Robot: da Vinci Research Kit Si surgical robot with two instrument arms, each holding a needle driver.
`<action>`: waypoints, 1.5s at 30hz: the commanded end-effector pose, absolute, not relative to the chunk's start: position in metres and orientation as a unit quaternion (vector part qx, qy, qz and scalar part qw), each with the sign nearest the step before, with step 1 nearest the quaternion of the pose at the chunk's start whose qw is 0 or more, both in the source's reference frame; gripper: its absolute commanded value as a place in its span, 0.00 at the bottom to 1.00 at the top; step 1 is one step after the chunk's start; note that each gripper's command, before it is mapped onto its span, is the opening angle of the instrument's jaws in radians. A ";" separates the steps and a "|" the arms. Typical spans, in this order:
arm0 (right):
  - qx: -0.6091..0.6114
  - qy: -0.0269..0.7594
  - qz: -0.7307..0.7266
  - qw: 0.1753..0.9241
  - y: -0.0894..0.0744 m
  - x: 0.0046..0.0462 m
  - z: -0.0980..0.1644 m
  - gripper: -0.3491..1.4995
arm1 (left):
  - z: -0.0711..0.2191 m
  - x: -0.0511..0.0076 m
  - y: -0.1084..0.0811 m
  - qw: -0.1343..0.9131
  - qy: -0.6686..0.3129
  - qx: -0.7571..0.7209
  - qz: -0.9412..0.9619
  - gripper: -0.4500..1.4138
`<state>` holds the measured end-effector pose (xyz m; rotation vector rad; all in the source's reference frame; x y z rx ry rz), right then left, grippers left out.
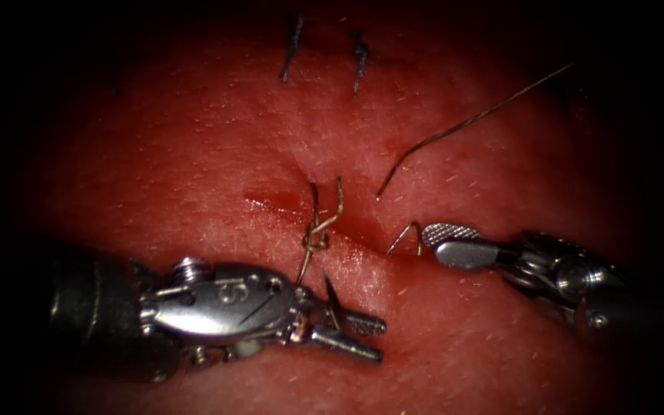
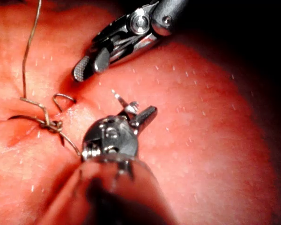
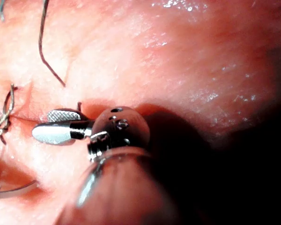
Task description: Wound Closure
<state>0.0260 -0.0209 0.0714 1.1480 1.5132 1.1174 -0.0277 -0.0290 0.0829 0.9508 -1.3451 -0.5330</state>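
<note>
Two grippers sit low on the tissue [image 1: 194, 154]. The left gripper [image 1: 359, 336], jaws parted, holds the needle. The right gripper [image 1: 441, 242], jaws apart, sits at a loop of thread, whose arc rises from the tissue right of the cut [image 1: 270, 201]. Knotted thread [image 1: 315, 240] lies at the cut.

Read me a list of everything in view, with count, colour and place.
tissue: one, red, beneath everything.
cut: one, wet red, across the middle.
knot: one, tan, on the cut.
loose thread: one, brownish, upper right of the knot.
old stitches: two, dark, far edge.
needle: one, dark, at the left end effector, apparently out of the tissue.
left end effector: silver, below the knot.
right end effector: silver, open, empty, right of the knot.
</note>
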 end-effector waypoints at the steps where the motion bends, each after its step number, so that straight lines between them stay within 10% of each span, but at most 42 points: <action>1: 0.468 0.613 0.450 0.451 -0.021 0.0267 0.072 0.23 | 0.083 -0.0279 -0.029 0.645 -0.589 0.424 -0.241 0.00; 5: 0.462 0.627 0.426 0.460 -0.022 0.0268 0.071 0.26 | 0.079 -0.0264 -0.029 0.601 -0.588 0.464 -0.278 0.00; 9: 0.369 0.671 0.344 0.543 -0.022 0.0271 0.071 0.10 | 0.077 -0.0253 -0.028 0.573 -0.602 0.478 -0.285 0.00; 17: 0.269 0.702 0.157 0.640 -0.024 0.0295 0.069 0.79 | 0.072 -0.0230 -0.027 0.558 -0.639 0.463 -0.257 0.01; 31: 0.220 0.662 0.150 0.701 -0.024 0.0338 0.071 0.87 | 0.069 -0.0227 -0.027 0.577 -0.658 0.414 -0.252 0.08; 39: 0.225 0.611 0.147 0.745 -0.026 0.0331 0.074 0.62 | 0.064 -0.0212 -0.025 0.598 -0.681 0.352 -0.234 0.09; 43: 0.229 0.610 0.147 0.744 -0.026 0.0325 0.074 0.04 | 0.063 -0.0206 -0.025 0.604 -0.685 0.336 -0.231 0.09; 45: 0.233 0.613 0.152 0.740 -0.026 0.0323 0.073 0.00 | 0.063 -0.0205 -0.025 0.607 -0.684 0.332 -0.231 0.10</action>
